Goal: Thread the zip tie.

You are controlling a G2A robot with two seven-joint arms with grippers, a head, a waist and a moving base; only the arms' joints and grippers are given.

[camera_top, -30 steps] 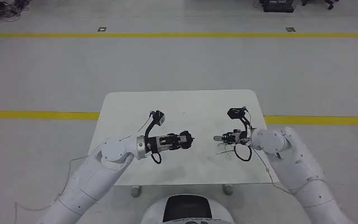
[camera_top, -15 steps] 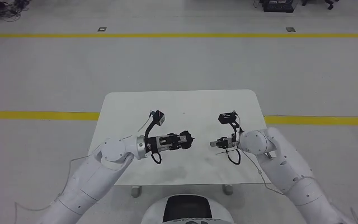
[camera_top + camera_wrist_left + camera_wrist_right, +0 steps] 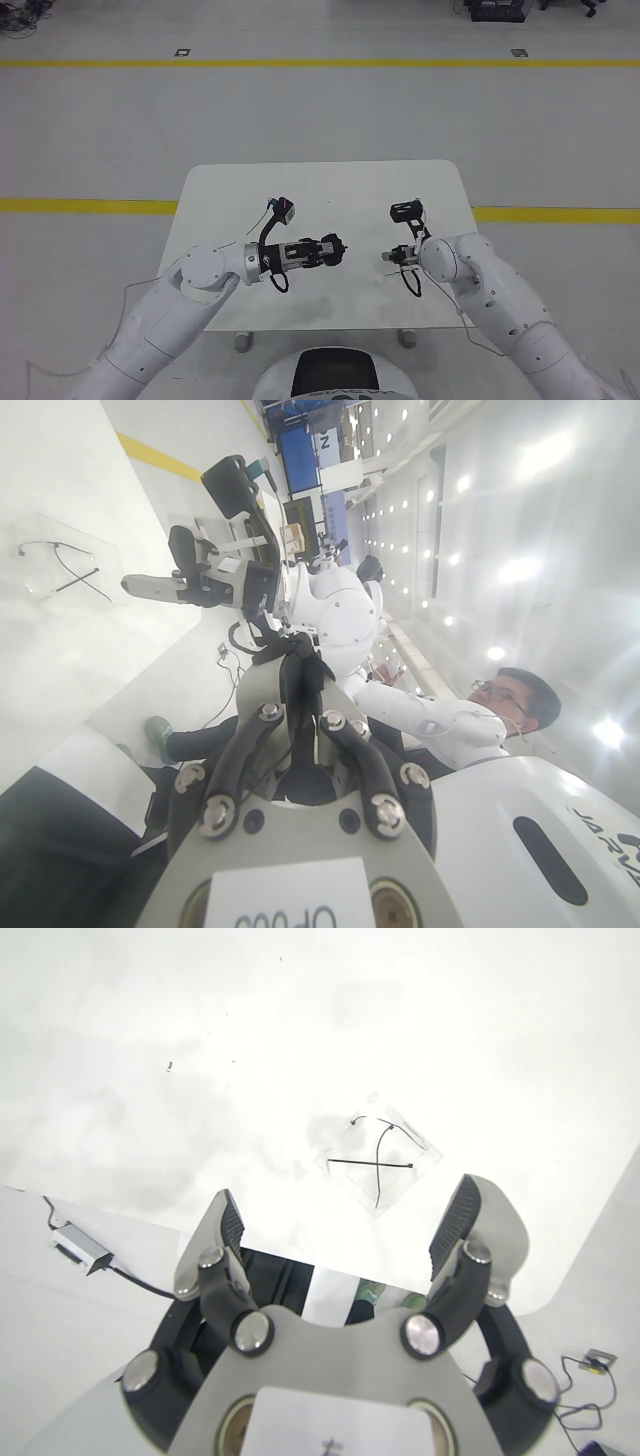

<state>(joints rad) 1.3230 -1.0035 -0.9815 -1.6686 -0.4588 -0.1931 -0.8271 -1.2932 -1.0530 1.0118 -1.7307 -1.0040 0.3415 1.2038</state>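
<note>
Surface: white, rounded at the corners, carrying a tray of ties.

Left claw: clenched, with dark pads pressed flat against each other. Cannot tell whether anything thin is pinched between them. Held in the air over the middle of the surface, nearer the robot-side edge than the far edge. Tip turned toward the right claw, well apart from it.

Right claw: released, with ribbed pads spread wide and nothing between them. Held in the air over the right half of the surface, toward the robot-side edge. Tip turned toward the left claw.

Zip ties: black and thin, three countable in the right wrist view. Lying loose and crossed over one another, each an open strand with a small head at one end. Touched by neither claw.

Clear tray: shallow, transparent, four-sided. Flat on the surface close to one edge and holding all the zip ties. Seen ahead of the open right claw and apart from it. Seen in the left wrist view just beyond the right claw's tip.

Floor: pale, with a yellow line running beyond the far edge of the surface.

Grey box: small, on the floor beside the surface edge, with a black cable attached.
</note>
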